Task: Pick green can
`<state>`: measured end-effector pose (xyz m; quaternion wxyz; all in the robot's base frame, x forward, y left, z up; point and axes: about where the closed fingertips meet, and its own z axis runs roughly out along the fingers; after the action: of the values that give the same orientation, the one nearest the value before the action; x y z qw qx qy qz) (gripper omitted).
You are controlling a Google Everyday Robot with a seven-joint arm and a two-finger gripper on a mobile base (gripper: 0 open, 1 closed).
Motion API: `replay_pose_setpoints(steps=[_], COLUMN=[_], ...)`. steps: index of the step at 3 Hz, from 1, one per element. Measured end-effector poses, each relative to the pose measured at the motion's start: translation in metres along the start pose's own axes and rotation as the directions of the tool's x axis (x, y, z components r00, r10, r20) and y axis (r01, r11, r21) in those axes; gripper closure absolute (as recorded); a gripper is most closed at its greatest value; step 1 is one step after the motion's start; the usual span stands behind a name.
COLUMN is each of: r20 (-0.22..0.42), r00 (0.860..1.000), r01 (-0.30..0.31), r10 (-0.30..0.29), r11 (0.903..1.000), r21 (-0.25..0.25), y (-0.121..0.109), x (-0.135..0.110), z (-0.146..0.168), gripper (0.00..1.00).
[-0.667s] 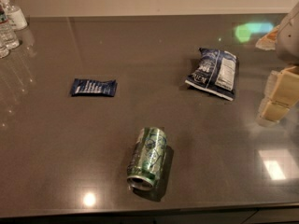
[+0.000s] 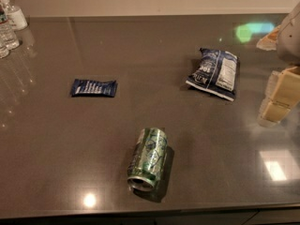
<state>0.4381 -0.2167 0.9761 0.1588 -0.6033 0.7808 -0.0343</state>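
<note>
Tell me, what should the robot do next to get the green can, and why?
Probably move the gripper left and nearer, over the green can. The can lies on its side near the table's front edge, while the gripper is far off at the view's right edge, well apart from it.

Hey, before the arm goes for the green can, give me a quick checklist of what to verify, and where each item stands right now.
1. Green can in plain view, nothing covering it: ok.
2. Can standing upright: not ok; it lies on its side on the table, one end toward the near edge.
3. Room around the can: ok; the small blue packet and the larger blue bag lie apart from it.
4. Tool close to the can: not ok; it sits at the right edge of the view, far from it.
5. Bottles out of the likely path: ok; far left corner.
</note>
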Motion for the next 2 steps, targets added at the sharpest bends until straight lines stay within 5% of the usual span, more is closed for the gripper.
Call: replay_pose_setpoints(steps=[1,2], r20=[0.000,0.079], r00=[1.000,0.737], r01=[0.000,0.676], r10=[0.000,-0.671], r11=[1.0000,0.7319], r21=[0.000,-0.086], y=[0.000,0.074], x=[0.000,-0.132], z=[0.000,0.047], gripper=[0.00,0.00])
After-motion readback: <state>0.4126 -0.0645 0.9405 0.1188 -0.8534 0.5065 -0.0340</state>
